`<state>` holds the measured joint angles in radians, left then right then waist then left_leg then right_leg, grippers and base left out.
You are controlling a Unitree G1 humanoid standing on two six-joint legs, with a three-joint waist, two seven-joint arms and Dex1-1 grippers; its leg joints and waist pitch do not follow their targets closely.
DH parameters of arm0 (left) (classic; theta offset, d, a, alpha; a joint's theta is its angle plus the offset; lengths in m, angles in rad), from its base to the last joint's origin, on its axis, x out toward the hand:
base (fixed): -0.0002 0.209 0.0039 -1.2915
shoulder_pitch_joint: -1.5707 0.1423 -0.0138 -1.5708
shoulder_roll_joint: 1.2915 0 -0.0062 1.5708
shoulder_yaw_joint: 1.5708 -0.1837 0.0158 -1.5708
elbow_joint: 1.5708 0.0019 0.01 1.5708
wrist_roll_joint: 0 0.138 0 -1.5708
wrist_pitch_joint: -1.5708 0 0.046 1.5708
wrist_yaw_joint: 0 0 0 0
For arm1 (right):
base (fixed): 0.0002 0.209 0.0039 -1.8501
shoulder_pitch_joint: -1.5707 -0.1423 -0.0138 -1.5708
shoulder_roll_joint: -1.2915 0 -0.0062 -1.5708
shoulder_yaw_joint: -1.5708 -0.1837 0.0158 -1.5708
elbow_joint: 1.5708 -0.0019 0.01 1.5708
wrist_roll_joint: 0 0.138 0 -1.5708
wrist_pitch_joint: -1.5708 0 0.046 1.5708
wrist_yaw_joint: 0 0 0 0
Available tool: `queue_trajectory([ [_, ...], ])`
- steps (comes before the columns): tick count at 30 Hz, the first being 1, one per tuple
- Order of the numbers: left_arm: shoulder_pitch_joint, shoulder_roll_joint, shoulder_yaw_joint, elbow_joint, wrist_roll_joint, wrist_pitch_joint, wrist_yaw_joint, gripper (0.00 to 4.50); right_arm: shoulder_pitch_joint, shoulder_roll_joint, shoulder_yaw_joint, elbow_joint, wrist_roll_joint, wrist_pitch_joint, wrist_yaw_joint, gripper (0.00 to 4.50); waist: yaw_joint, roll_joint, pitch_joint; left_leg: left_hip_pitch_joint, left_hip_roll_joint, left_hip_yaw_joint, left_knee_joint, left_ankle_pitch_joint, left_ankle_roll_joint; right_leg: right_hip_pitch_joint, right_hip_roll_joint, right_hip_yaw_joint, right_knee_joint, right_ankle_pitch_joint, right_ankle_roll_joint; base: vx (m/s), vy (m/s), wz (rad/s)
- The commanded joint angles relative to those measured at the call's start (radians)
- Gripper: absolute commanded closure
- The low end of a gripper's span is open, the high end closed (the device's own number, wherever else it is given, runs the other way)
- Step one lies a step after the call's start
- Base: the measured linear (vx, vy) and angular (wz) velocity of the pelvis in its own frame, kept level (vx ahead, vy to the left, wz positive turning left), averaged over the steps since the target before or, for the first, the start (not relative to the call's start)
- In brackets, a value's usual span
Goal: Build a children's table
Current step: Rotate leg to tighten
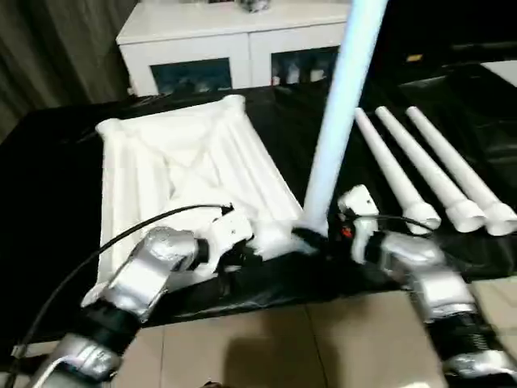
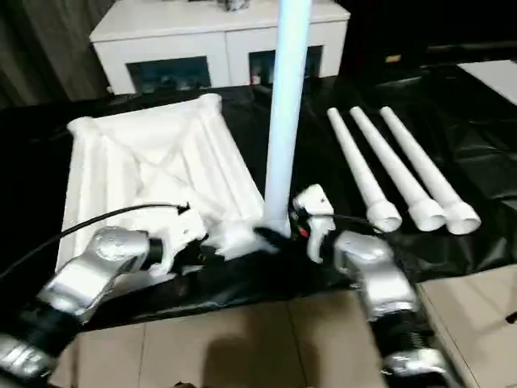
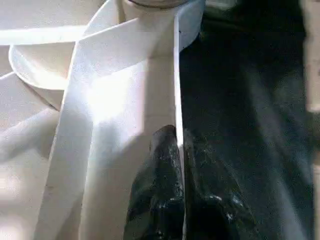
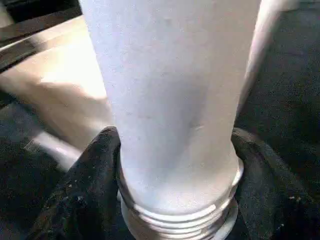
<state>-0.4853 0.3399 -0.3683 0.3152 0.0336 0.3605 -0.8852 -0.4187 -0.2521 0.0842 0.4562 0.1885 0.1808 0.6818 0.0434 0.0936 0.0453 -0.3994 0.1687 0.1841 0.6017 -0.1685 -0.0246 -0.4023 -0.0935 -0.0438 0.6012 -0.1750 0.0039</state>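
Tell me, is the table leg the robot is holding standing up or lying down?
Standing up. The leg rises straight from the tabletop's near corner, the right gripper around its base. Three other legs lie flat.

Glossy black sheet [image 1: 48, 186]; smooth white plastic leg [image 4: 170, 100].

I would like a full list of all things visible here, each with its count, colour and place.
table top: one, white, ribbed underside up on the black sheet.
upright leg: one, white, standing at the top's near right corner, threaded end down.
loose legs: three, white, lying side by side on the sheet, right of the top.
sheet: one, black, covering the work surface.
cabinet: one, white with glass doors, behind the sheet.
floor tiles: beige, in front.
left gripper: fingers pinching the top's thin edge.
right gripper: fingers around the upright leg's base.
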Motion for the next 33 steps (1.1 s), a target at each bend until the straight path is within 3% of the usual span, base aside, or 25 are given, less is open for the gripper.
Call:
queue_trajectory([
  [1,-0.039,-0.035,0.021,0.029,0.019,0.014,0.088,4.5,0.004,0.042,0.003,0.081,-0.035,0.027,-0.13,1.76,-0.002,-0.012,-0.062,0.035,0.046,-0.026,-0.085,-0.377,-0.016,0.03,-0.048,0.024,-0.077,-0.334,-0.205,0.0,0.0,0.0],
  [5,-0.087,-0.111,0.051,0.105,0.026,0.06,0.208,4.5,-0.031,0.109,-0.027,0.164,-0.067,0.026,-0.321,1.76,-0.014,-0.011,-0.055,0.039,0.04,-0.031,-0.089,-0.461,-0.043,0.024,-0.05,0.022,-0.094,-0.45,-0.161,0.0,0.0,0.0],
  [8,-0.141,-0.181,0.063,0.188,0.053,0.1,0.332,4.5,-0.093,0.182,-0.073,0.279,-0.068,0.018,-0.491,1.76,-0.021,-0.005,-0.053,0.046,0.037,-0.036,-0.089,-0.507,-0.055,0.019,-0.049,0.017,-0.102,-0.489,-0.145,0.0,0.0,0.0],
  [9,-0.154,-0.201,0.063,0.212,0.061,0.102,0.357,4.5,-0.117,0.203,-0.089,0.321,-0.072,0.002,-0.554,1.76,-0.021,0.002,-0.054,0.044,0.038,-0.039,-0.091,-0.514,-0.052,0.022,-0.051,0.015,-0.104,-0.485,-0.138,0.0,0.0,0.0],
  [11,-0.169,-0.23,0.055,0.243,0.068,0.093,0.372,4.5,-0.164,0.23,-0.083,0.397,-0.105,-0.038,-0.639,1.76,-0.027,-0.002,-0.053,0.044,0.036,-0.039,-0.094,-0.54,-0.055,0.018,-0.046,0.011,-0.108,-0.481,-0.133,0.0,0.0,0.0],
  [12,-0.171,-0.235,0.053,0.249,0.067,0.088,0.371,4.5,-0.172,0.236,-0.08,0.41,-0.108,-0.046,-0.639,1.76,-0.027,-0.002,-0.052,0.049,0.035,-0.04,-0.093,-0.562,-0.055,0.017,-0.048,0.009,-0.112,-0.501,-0.127,0.0,0.0,0.0],
  [14,-0.173,-0.238,0.047,0.255,0.063,0.057,0.354,4.5,-0.178,0.253,-0.082,0.406,-0.086,-0.09,-0.548,1.76,-0.027,0.001,-0.052,0.048,0.036,-0.042,-0.095,-0.57,-0.05,0.018,-0.049,0.008,-0.114,-0.499,-0.123,0.0,0.0,0.0],
  [15,-0.173,-0.237,0.048,0.255,0.061,0.055,0.35,4.5,-0.179,0.255,-0.083,0.4,-0.085,-0.105,-0.537,1.21,-0.027,0.001,-0.054,0.046,0.038,-0.043,-0.1,-0.578,-0.042,0.023,-0.048,0.007,-0.114,-0.471,-0.12,0.0,0.0,0.0],
  [16,-0.171,-0.233,0.046,0.252,0.06,0.055,0.342,4.5,-0.179,0.255,-0.089,0.392,-0.078,-0.112,-0.528,1.21,-0.028,-0.004,-0.056,0.043,0.039,-0.043,-0.101,-0.567,-0.037,0.027,-0.048,0.007,-0.113,-0.452,-0.124,0.0,0.0,0.0],
  [19,-0.16,-0.21,0.041,0.232,0.059,0.033,0.312,4.5,-0.177,0.24,-0.089,0.356,-0.072,-0.136,-0.482,0.86,-0.023,-0.003,-0.058,0.041,0.039,-0.039,-0.101,-0.539,-0.025,0.026,-0.05,0.012,-0.108,-0.401,-0.149,0.0,0.0,0.0],
  [20,-0.156,-0.2,0.036,0.225,0.06,0.018,0.298,4.5,-0.179,0.234,-0.088,0.349,-0.068,-0.147,-0.464,0.86,-0.023,-0.002,-0.059,0.038,0.039,-0.04,-0.101,-0.528,-0.022,0.029,-0.051,0.013,-0.105,-0.39,-0.153,0.0,0.0,0.0],
  [21,-0.155,-0.198,0.034,0.224,0.06,0.014,0.295,4.5,-0.179,0.233,-0.088,0.347,-0.067,-0.148,-0.46,0.64,-0.024,-0.003,-0.06,0.027,0.039,-0.04,-0.103,-0.491,-0.011,0.037,-0.051,0.013,-0.1,-0.358,-0.161,0.0,0.0,0.0],
  [24,-0.137,-0.167,0.019,0.204,0.066,-0.017,0.251,4.5,-0.17,0.204,-0.074,0.304,-0.065,-0.171,-0.387,0.53,-0.019,-0.007,-0.062,0.033,0.041,-0.033,-0.096,-0.464,0.004,0.029,-0.053,0.017,-0.103,-0.358,-0.173,0.0,0.0,0.0],
  [26,-0.117,-0.138,0.011,0.18,0.059,-0.046,0.203,4.5,-0.147,0.167,-0.059,0.253,-0.063,-0.165,-0.297,0.35,-0.018,-0.006,-0.063,0.029,0.042,-0.032,-0.097,-0.446,0.009,0.031,-0.052,0.017,-0.101,-0.353,-0.177,0.0,0.0,0.0],
  [28,-0.087,-0.101,0.001,0.139,0.042,-0.07,0.133,4.5,-0.113,0.114,-0.036,0.196,-0.054,-0.138,-0.18,0.35,-0.009,-0.008,-0.064,0.028,0.046,-0.03,-0.096,-0.416,0.022,0.034,-0.051,0.019,-0.098,-0.314,-0.179,0.0,0.0,0.0],
  [33,-0.018,-0.021,-0.023,0.038,-0.018,-0.141,-0.042,4.5,-0.049,0.022,0.006,0.089,-0.008,-0.107,0.047,0.35,-0.003,-0.003,-0.073,0.026,0.05,-0.026,-0.089,-0.314,0.053,0.039,-0.049,0.02,-0.078,-0.168,-0.231,0.021,-0.001,0.01],
])
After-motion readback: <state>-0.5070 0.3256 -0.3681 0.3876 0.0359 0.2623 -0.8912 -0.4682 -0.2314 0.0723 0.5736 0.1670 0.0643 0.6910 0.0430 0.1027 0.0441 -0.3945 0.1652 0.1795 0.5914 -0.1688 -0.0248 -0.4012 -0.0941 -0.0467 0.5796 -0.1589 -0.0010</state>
